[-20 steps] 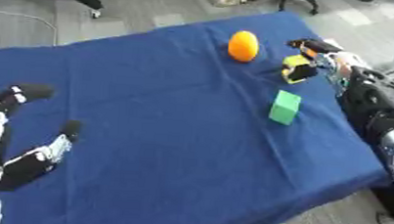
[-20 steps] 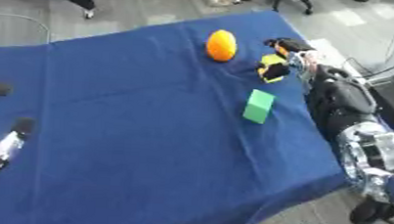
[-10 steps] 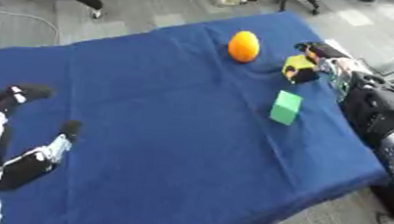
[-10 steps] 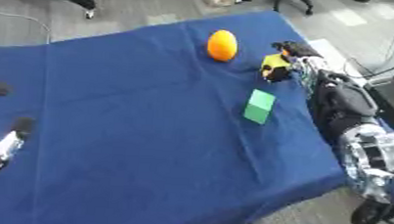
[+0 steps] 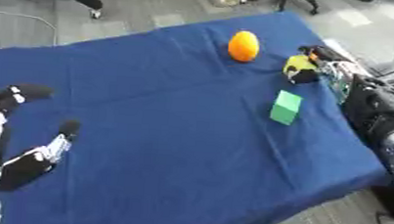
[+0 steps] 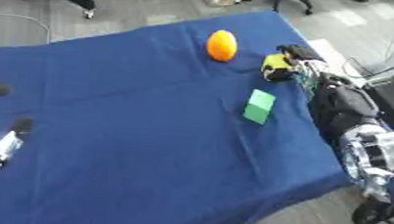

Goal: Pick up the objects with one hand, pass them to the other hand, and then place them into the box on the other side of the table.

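On the blue bench (image 5: pixel 149 106) lie one orange ball (image 5: pixel 243 45), one green block (image 5: pixel 286 107) and one yellow thing (image 5: pixel 299 65) pinched by the right hand (image 5: pixel 316 67) near the right edge, while the left hand (image 5: pixel 14 137) rests open at the lower left corner.

Right hand (image 6: pixel 299 62) fingers curl around a yellow object (image 6: pixel 276 63).

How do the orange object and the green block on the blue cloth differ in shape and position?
The orange object is rounded, like an egg; the green block is flat-sided with corners. The orange object sits farther from the robot; the green block lies nearer. The right hand is closer to the orange object's level than to the block's. Both rest free on the blue cloth.
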Available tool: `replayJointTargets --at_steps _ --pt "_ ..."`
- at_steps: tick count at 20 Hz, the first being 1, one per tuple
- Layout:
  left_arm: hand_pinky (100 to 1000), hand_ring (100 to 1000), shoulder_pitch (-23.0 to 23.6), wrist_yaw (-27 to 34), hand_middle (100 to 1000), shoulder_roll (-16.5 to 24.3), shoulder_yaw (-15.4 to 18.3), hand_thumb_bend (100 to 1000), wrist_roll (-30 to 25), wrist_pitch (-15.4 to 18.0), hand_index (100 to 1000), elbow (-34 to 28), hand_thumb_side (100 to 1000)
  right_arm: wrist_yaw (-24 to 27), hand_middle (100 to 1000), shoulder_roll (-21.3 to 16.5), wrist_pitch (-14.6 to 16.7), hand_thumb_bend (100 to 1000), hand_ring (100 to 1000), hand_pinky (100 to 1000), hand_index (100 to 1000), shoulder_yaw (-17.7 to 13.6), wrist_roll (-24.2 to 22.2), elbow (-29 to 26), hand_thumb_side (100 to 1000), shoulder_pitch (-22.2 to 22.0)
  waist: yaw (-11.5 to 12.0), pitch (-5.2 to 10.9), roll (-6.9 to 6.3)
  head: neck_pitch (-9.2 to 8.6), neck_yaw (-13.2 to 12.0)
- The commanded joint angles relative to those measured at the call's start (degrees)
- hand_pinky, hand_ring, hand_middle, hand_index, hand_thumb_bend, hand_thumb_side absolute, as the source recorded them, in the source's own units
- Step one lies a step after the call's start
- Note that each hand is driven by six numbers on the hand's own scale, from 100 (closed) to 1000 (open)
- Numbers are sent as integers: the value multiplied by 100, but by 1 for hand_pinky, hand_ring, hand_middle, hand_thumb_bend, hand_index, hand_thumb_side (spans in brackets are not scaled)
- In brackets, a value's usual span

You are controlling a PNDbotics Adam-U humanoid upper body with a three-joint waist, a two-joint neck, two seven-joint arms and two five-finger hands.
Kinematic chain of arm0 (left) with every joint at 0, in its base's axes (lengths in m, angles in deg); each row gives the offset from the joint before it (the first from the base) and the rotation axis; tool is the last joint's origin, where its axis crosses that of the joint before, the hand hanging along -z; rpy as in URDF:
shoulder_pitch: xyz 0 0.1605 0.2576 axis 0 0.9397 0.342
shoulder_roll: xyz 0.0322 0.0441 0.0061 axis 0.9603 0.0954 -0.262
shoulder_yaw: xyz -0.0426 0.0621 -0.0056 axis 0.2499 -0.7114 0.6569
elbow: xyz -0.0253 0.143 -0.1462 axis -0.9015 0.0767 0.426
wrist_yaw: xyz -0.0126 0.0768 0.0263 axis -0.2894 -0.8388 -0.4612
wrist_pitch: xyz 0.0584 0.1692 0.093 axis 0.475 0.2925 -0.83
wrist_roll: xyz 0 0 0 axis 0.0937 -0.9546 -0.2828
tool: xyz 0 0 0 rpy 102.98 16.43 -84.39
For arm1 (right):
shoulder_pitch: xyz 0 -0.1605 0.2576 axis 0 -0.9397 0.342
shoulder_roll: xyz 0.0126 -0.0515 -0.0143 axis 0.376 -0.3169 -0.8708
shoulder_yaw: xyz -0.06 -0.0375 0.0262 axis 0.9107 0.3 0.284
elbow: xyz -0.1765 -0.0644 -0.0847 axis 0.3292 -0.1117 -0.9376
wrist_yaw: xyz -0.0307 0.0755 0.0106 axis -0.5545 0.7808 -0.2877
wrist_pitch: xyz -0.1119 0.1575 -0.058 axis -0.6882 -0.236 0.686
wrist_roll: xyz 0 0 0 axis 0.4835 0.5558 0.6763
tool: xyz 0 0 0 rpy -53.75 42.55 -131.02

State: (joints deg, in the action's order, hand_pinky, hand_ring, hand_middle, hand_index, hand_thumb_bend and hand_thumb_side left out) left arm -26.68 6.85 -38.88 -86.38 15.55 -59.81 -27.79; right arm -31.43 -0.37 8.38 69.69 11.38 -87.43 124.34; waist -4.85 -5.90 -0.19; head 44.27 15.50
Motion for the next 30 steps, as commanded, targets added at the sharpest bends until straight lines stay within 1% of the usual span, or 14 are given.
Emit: replayJointTargets --at_steps 1,2,3,6,7,8,9,11,14,17,21,25,28,30 --pt "935 855 -53 51 720 12 15 411 5 -5 757 -78 594 115 836 -238 -2 100 769 743 950 26 -60 8 470 49 -8 112 0 -15 22" --pt "934 855 -53 53 720 12 16 410 7 -5 757 -78 595 143 823 -238 7 100 754 734 939 28 -65 4 443 46 -8 112 0 -15 23" --pt "934 854 -52 56 720 12 16 408 8 -6 758 -77 596 166 801 -237 18 100 710 724 916 30 -63 -6 395 45 -8 112 1 -15 24" --pt "933 852 -49 62 719 10 14 404 10 -6 758 -75 598 204 747 -232 63 100 616 705 853 33 -38 -45 231 44 -8 111 2 -15 29" --pt "933 852 -48 64 719 9 14 402 10 -6 758 -75 598 209 726 -230 85 100 595 700 835 27 7 -78 227 44 -8 110 2 -15 30" --pt "932 849 -46 66 718 9 15 398 10 -6 758 -74 599 214 669 -226 112 100 562 692 800 17 78 -124 219 43 -8 110 2 -15 30" --pt "932 849 -46 68 718 9 15 397 11 -7 759 -73 600 214 649 -222 144 100 543 685 783 4 177 -181 216 41 -9 110 1 -15 28" --pt "930 845 -45 75 716 8 18 395 13 -9 759 -73 601 210 593 -213 217 100 497 676 720 -27 416 -313 196 40 -10 111 1 -15 24" --pt "928 841 -40 79 715 6 23 391 19 -13 759 -70 602 236 577 -201 409 100 467 668 709 -68 696 -594 173 55 -15 116 5 -15 11" --pt "925 836 -37 80 712 3 28 388 30 -14 759 -67 601 310 571 -189 645 100 452 662 704 -102 835 -961 153 72 -20 122 12 -15 -16" --pt "920 829 -34 76 709 2 37 379 65 -22 758 -61 596 489 567 -166 972 100 447 661 698 -80 751 -1488 130 72 -19 126 18 -15 -77" --pt "915 823 -40 77 705 -2 45 373 119 -37 758 -53 586 846 564 -89 1305 100 437 656 689 18 571 -2136 102 28 -9 132 20 -15 -222" --pt "912 821 -48 72 703 -6 49 369 156 -45 759 -43 577 1293 564 32 1505 100 431 652 683 152 377 -2722 100 -41 7 132 19 -15 -432" --pt "910 820 -62 60 702 -4 52 369 181 -47 759 -39 569 1674 563 164 1575 100 426 648 678 279 206 -3199 100 -111 15 131 13 -15 -648"
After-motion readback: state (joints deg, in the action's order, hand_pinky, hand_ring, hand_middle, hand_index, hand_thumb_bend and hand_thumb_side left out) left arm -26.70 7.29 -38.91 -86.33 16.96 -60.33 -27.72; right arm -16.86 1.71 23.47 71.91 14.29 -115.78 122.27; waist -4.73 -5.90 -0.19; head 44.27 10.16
